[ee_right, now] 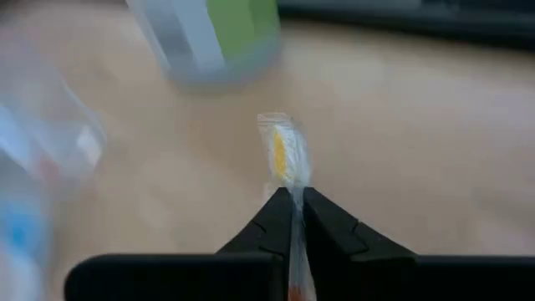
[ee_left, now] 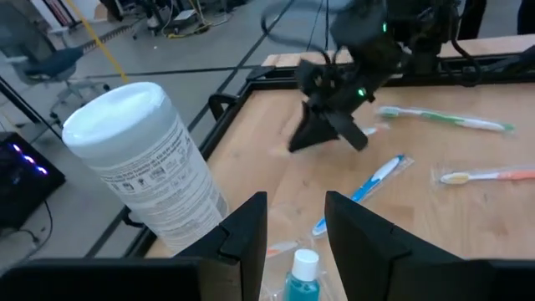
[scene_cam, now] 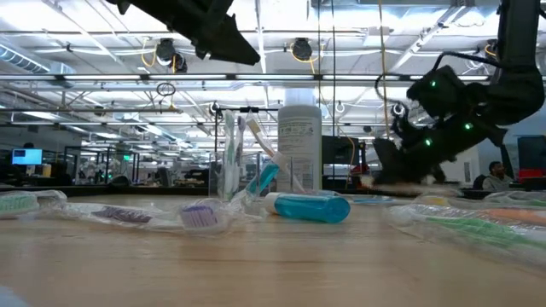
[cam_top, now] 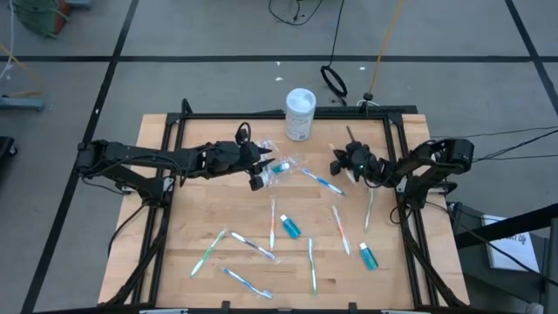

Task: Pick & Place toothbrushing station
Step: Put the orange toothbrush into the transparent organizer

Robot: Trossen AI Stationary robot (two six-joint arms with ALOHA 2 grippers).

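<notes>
The tall white round container (cam_top: pixel 299 113) stands at the table's back edge. The right gripper (ee_right: pixel 292 201) is near it, pinching a wrapped yellow-headed toothbrush (ee_right: pixel 282 159). The left gripper (cam_top: pixel 259 170), fingers parted, hovers at the small clear plastic cup (scene_cam: pixel 229 158), which holds a few brushes. Blue toothpaste tubes (cam_top: pixel 289 227) and pastel toothbrushes (cam_top: pixel 253 248) lie scattered across the front.
</notes>
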